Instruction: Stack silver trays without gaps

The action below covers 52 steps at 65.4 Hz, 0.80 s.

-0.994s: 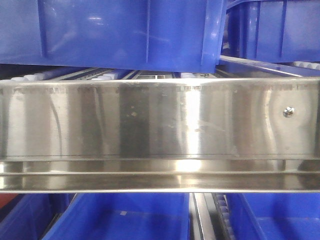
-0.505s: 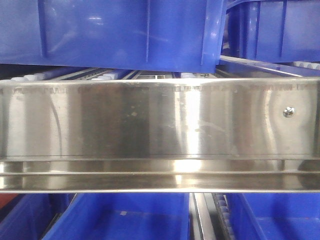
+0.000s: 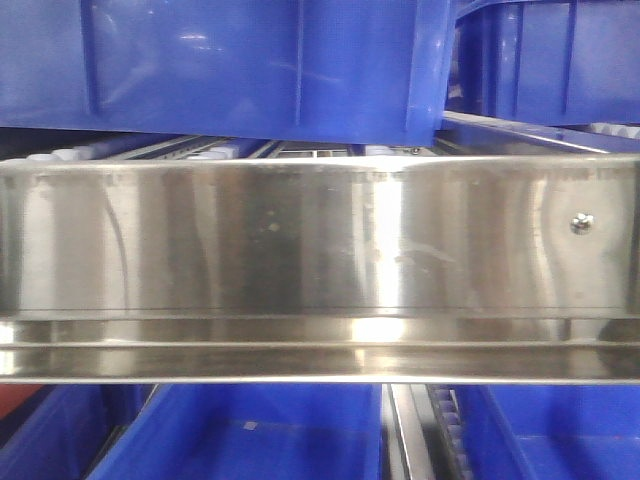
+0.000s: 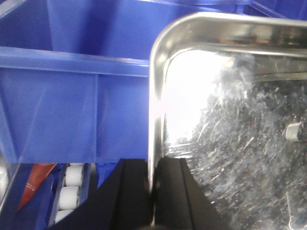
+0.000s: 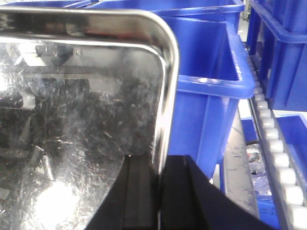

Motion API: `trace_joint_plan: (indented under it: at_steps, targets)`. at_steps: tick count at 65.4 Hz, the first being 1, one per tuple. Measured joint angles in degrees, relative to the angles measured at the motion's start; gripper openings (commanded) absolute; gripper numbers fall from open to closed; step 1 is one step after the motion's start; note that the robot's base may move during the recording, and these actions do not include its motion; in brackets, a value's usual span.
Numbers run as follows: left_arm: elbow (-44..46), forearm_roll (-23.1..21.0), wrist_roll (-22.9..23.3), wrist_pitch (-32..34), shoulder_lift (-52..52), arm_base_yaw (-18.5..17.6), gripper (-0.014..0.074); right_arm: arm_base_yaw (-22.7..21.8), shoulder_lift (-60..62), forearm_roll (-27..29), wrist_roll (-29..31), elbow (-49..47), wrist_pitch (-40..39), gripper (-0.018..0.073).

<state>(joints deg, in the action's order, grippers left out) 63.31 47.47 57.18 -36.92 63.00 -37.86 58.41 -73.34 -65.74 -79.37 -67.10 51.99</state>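
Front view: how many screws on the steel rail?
1. The screw sits near the rail's right end in view. The rail runs past both frame edges, so others may be hidden.

Silver tray [image 5: 81, 124], scratched shiny floor, rounded corners, thin rolled rim, gripped at both side edges

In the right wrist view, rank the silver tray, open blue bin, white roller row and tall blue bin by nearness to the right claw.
1. silver tray, rim clamped in the right claw.
2. open blue bin, just right of the tray.
3. white roller row, right of that bin.
4. tall blue bin, at the right edge.
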Motion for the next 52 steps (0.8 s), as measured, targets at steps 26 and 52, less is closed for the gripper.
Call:
trace_joint_plan:
  at_steps: [26,52]
  targets:
    - [0.0,0.0,0.0,0.0,0.0,0.0,-0.0016,0.0,0.0,0.0,0.0,0.0,0.0,-0.0075]
    - [0.0,0.0,0.0,0.0,0.0,0.0,-0.0016,0.0,0.0,0.0,-0.1,0.0,0.0,-0.0075]
